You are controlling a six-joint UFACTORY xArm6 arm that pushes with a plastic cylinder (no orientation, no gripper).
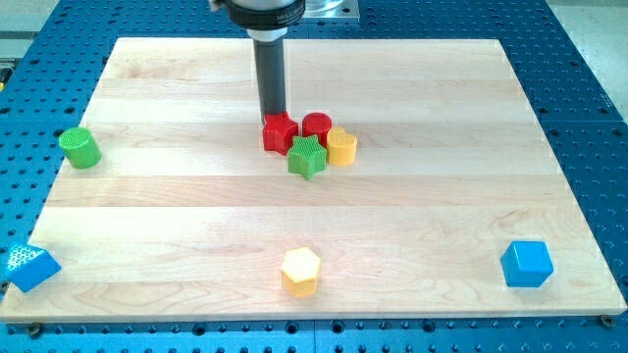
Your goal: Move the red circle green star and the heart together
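The red circle (pixel 317 125), the green star (pixel 307 157) and the yellow heart (pixel 341 146) sit packed together just above the board's middle. A red star-like block (pixel 280 132) touches the group on its left. My tip (pixel 274 115) stands at the top edge of that red block, just left of the red circle. The rod rises straight to the view's top.
A green cylinder (pixel 79 147) is near the left edge. A blue triangular block (pixel 30 266) lies at the bottom left corner. A yellow hexagon (pixel 300 271) is at the bottom middle. A blue block (pixel 527 263) is at the bottom right. The wooden board (pixel 442 196) lies on a blue perforated table.
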